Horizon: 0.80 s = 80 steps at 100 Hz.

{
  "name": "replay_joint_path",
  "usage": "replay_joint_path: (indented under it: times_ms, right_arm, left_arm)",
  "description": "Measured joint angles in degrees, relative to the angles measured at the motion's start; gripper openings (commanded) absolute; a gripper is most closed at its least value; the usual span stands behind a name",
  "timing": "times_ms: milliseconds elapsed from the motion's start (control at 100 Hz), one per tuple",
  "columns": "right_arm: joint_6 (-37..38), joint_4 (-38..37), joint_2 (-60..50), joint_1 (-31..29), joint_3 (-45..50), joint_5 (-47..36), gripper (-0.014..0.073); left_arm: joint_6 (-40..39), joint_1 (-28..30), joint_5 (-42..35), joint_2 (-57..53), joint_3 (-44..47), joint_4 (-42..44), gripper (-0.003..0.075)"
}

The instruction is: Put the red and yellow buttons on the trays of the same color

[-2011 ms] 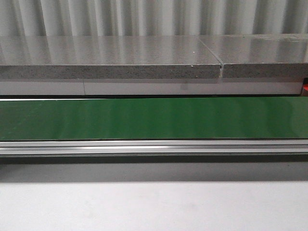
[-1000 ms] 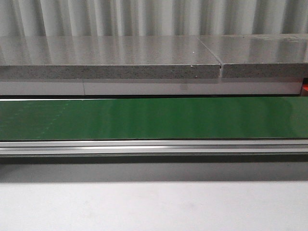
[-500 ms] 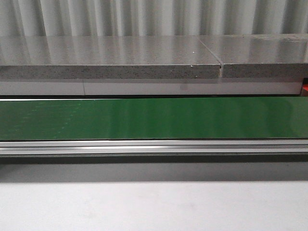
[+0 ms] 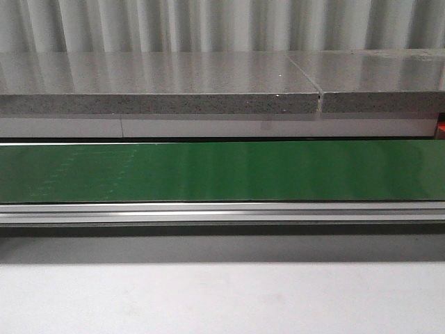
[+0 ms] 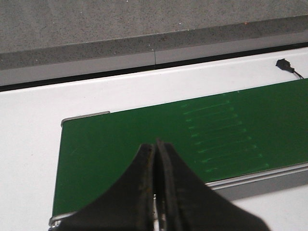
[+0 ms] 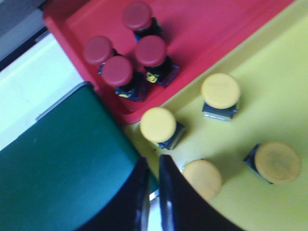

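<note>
No readable text, label or number shows in any view

Front view is evenly lit and sharp; vertical streaks of glare are seen on the green belt (image 4: pixel 222 170) and on the grey stone slab (image 4: pixel 160 73), and a dark shadow band is cast below the aluminium rail (image 4: pixel 222 212). Left wrist view is bright and slightly soft. Right wrist view is blurred and oversaturated, with a bluish-green cast; button (image 6: pixel 158 124) edges are smeared.

Four buttons (image 6: pixel 127 57) sit in one tray (image 6: pixel 202 29), four more (image 6: pixel 211 130) in the adjoining tray (image 6: pixel 284 91), beside the conveyor belt (image 6: pixel 57 163).
</note>
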Motion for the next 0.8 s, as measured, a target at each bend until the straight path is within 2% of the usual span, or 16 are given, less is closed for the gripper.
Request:
replay_joint_path:
  times_ms: [40, 420, 800]
  right_arm:
    - [0.0, -0.24, -0.51, 1.61, 0.0, 0.0, -0.0078]
    - [-0.32, -1.95, -1.17, 18.57, 0.13, -0.14, -0.0071]
    - [-0.45, -3.1, -1.28, 29.27, 0.13, -4.26, -0.0071]
  left_arm:
    - [0.0, 0.0, 0.0, 0.0, 0.0, 0.0, -0.002]
    - [0.0, 0.0, 0.0, 0.0, 0.0, 0.0, -0.002]
    - [0.0, 0.0, 0.0, 0.0, 0.0, 0.0, -0.002]
